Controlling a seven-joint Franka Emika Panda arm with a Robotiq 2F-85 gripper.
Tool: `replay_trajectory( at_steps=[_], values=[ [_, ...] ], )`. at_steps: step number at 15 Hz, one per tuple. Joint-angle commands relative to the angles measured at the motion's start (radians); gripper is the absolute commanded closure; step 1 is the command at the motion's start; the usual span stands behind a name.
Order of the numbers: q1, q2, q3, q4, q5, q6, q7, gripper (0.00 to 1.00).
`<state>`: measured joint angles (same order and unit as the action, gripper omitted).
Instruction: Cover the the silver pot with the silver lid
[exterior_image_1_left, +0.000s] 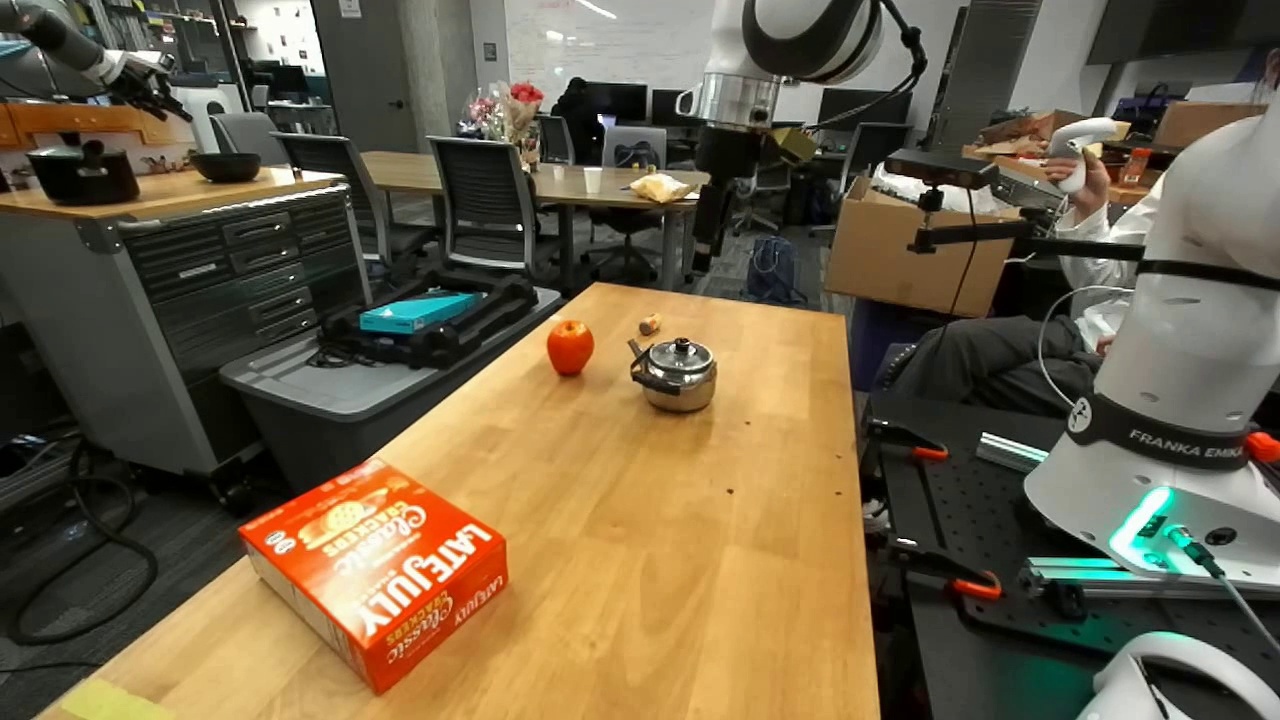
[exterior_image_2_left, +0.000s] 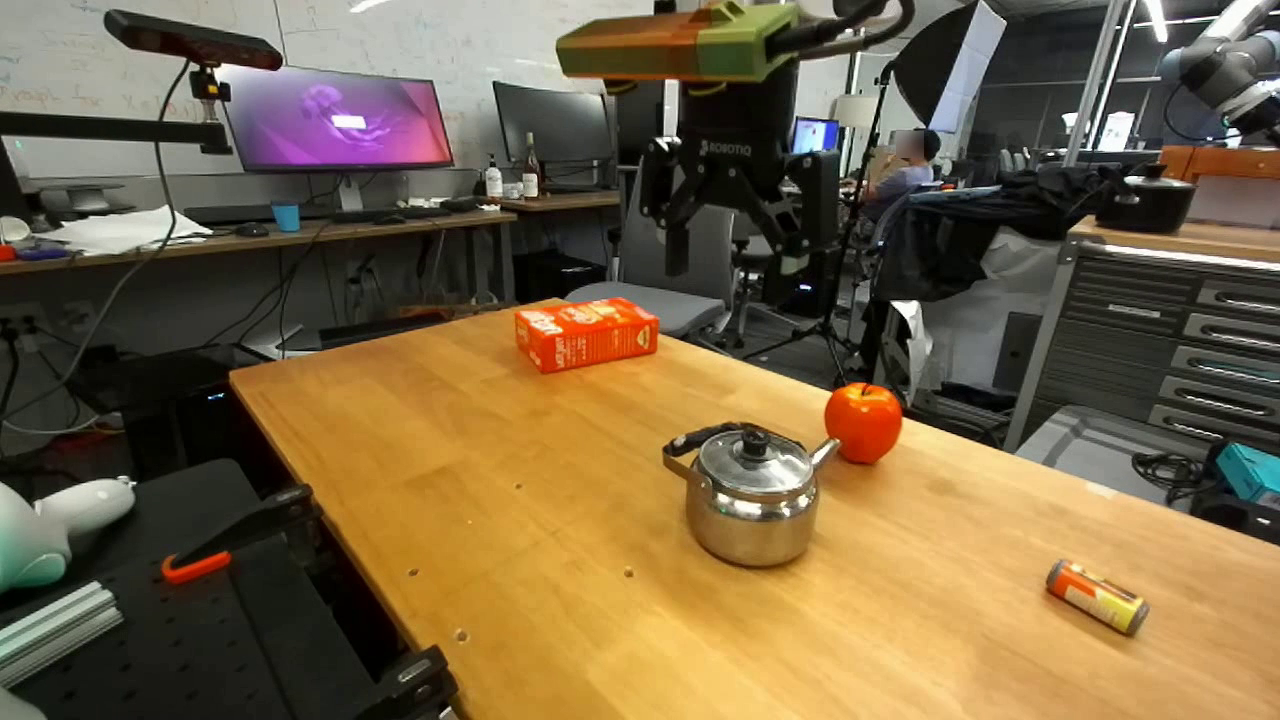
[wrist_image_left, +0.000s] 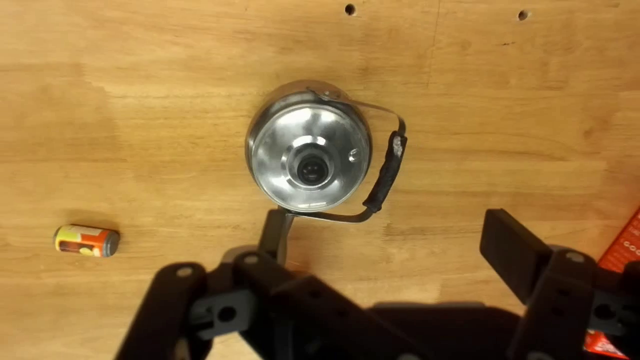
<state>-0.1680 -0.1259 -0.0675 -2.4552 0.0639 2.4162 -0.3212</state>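
Note:
The silver pot (exterior_image_1_left: 680, 394) is a small round steel pot with a short spout and a black-gripped handle. It stands upright on the wooden table in both exterior views (exterior_image_2_left: 752, 532). The silver lid (exterior_image_2_left: 752, 470), with a black knob, sits on top of the pot and covers its opening. In the wrist view the lid (wrist_image_left: 277, 160) hides the inside of the pot (wrist_image_left: 295, 89). The handle is folded down to one side. My gripper (wrist_image_left: 387, 227) is open and empty, high above the table, with the pot ahead of its left finger in the wrist view. It also shows in both exterior views (exterior_image_2_left: 736, 262) (exterior_image_1_left: 706, 250).
A red apple (exterior_image_2_left: 864, 423) stands near the pot's spout. A small orange and yellow cylinder (exterior_image_2_left: 1097, 597) lies on the table (exterior_image_2_left: 540, 620). A red cracker box (exterior_image_1_left: 378, 570) lies toward one end. A grey bin (exterior_image_1_left: 400, 390) stands beside the table.

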Motion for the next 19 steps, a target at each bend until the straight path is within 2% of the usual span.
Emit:
replay_trajectory(
  at_steps=[1, 6, 11, 12, 19],
  values=[
    [0.032, -0.126, -0.045, -0.082, 0.05, -0.001, -0.024, 0.0],
    [0.038, -0.2, -0.097, -0.121, 0.095, 0.018, -0.021, 0.0],
    [0.025, -0.227, -0.136, -0.145, 0.062, 0.015, -0.016, 0.0],
    [0.031, -0.192, -0.129, -0.119, 0.057, 0.004, 0.006, 0.0],
    [0.03, -0.196, -0.137, -0.126, 0.058, 0.004, 0.005, 0.0]
  ],
)
